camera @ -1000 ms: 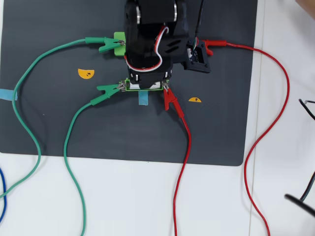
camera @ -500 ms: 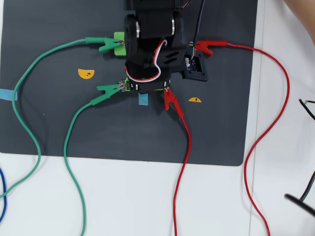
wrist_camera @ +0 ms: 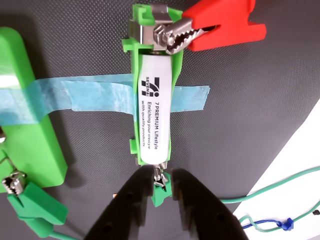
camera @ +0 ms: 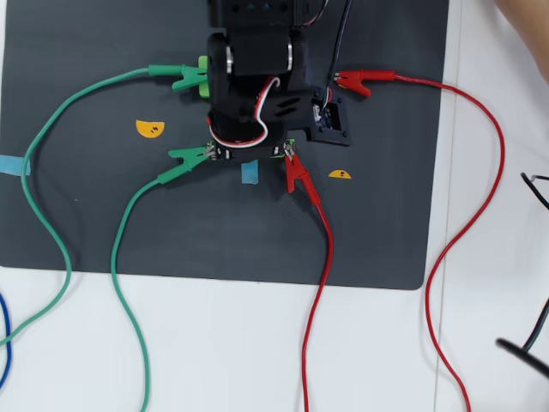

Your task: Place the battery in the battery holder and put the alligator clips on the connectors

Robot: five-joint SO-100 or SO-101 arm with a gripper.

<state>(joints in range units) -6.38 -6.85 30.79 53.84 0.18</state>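
The battery [wrist_camera: 154,107] lies in the battery holder [wrist_camera: 177,70]; just below it the gripper [wrist_camera: 160,186], fingers slightly parted and grasping nothing, should rise straight, clear of the green clip [wrist_camera: 159,192].

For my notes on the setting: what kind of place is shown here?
Probably a hobby electronics bench: a dark mat on a white table, a battery holder with battery, and alligator clips on wires.

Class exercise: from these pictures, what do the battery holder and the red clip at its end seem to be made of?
Battery holder: bright green, matte, with blocky edges, so probably plastic; its end tab looks like silvery metal. Red alligator clip: shiny toothed metal jaws in a smooth red sleeve, likely rubber or soft plastic.
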